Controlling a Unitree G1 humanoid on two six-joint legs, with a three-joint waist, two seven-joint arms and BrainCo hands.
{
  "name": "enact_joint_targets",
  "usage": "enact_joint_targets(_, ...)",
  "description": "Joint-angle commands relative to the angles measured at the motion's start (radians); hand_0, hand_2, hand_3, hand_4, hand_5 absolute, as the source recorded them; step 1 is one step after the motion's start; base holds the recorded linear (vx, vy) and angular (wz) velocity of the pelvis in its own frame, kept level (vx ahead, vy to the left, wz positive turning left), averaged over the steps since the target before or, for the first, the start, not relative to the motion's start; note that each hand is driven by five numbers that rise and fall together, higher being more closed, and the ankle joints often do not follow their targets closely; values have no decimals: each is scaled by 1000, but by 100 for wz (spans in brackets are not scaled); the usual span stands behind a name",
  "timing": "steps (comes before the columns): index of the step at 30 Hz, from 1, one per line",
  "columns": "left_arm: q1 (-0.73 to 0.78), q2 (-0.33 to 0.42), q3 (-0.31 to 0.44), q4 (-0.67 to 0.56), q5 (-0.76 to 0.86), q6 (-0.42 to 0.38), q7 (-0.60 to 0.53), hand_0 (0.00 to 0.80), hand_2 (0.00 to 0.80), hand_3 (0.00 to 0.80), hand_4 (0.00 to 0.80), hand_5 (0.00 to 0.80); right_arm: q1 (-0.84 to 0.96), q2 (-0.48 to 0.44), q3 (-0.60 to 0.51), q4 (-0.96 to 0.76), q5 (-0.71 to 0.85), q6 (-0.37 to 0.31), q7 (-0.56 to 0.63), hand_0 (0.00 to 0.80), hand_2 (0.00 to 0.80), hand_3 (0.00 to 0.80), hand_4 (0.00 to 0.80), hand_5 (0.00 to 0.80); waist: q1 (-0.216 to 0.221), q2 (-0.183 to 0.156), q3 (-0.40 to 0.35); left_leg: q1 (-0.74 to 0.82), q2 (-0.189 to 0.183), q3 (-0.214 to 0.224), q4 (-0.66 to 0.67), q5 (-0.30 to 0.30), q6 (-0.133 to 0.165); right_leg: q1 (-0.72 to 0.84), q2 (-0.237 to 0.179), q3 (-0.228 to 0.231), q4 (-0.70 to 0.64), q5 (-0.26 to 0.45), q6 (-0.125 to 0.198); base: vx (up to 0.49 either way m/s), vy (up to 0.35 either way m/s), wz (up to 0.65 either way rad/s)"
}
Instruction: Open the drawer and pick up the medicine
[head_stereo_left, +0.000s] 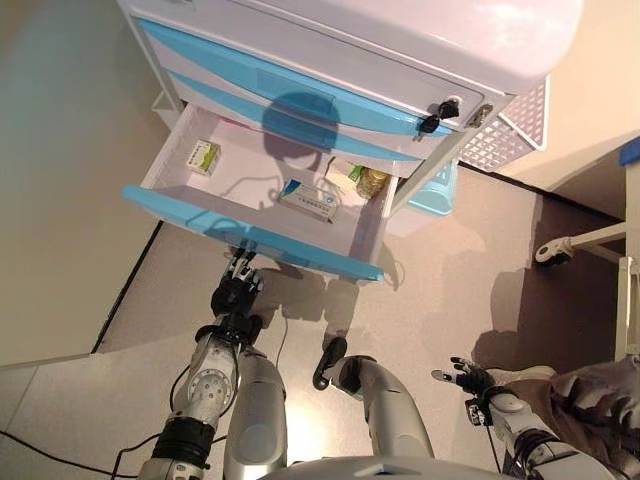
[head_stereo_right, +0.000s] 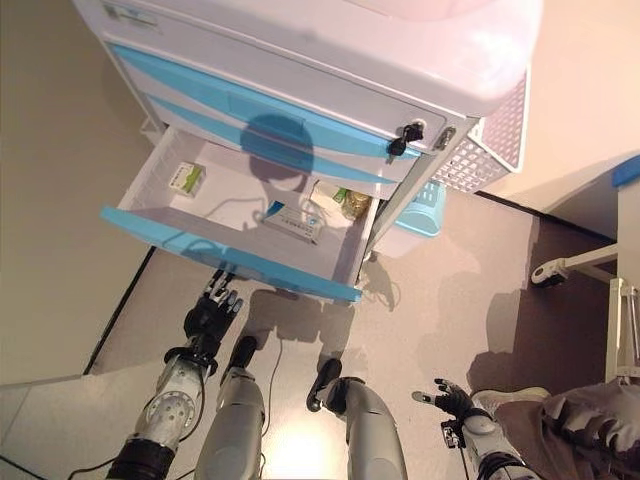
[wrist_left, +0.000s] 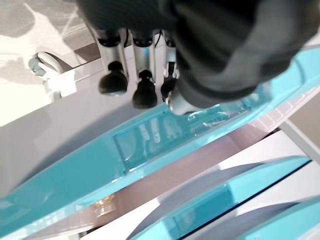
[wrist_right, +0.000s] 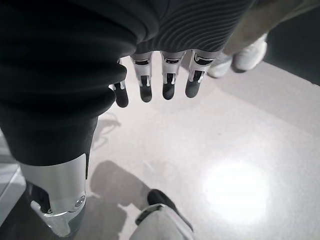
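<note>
At least 3 small medicine cartons lie in the open drawer of a white-and-blue cabinet: a green-and-white box near the far left corner, a flat white pack toward the middle, another beside it. All look light, stiff and easily crushed, best pinched across their long sides. The left robot hand hangs below and just outside the blue drawer front, fingers curled at its handle, the boxes above and beyond it. The right robot hand hangs well apart over the floor, fingers straight.
</note>
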Motion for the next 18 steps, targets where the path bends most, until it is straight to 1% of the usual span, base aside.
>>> enact_joint_targets(1,-7,38,4,-285,-11,-64,-108,800,800,800,800,800,42,-37,16,3,-6,3,-18,0,0,0,0,0,14,-4,-31,-81,-105,-3,31,83,32,67,46,-11,-51,56,86,15,-26,7)
enact_joint_targets(9,22,71,-26,-314,-5,-43,-124,800,800,800,800,800,34,-46,16,-1,-3,2,-22,0,0,0,0,0,28,-1,-15,-83,-109,-11,37,85,33,67,40,-27,-38,50,90,18,-18,9)
enact_joint_targets(15,64,85,-13,-307,-9,-36,-123,800,800,800,800,800,37,-44,14,1,1,3,-23,0,0,0,0,0,41,-1,-12,-89,-115,-17,41,85,37,66,34,-33,-30,48,95,14,-1,1)
enact_joint_targets(18,76,96,-10,-301,-13,-23,-124,800,800,800,800,800,38,-50,11,4,2,4,-26,0,0,0,0,0,49,4,-11,-95,-122,-27,44,87,39,67,23,-45,-20,46,97,27,4,7)
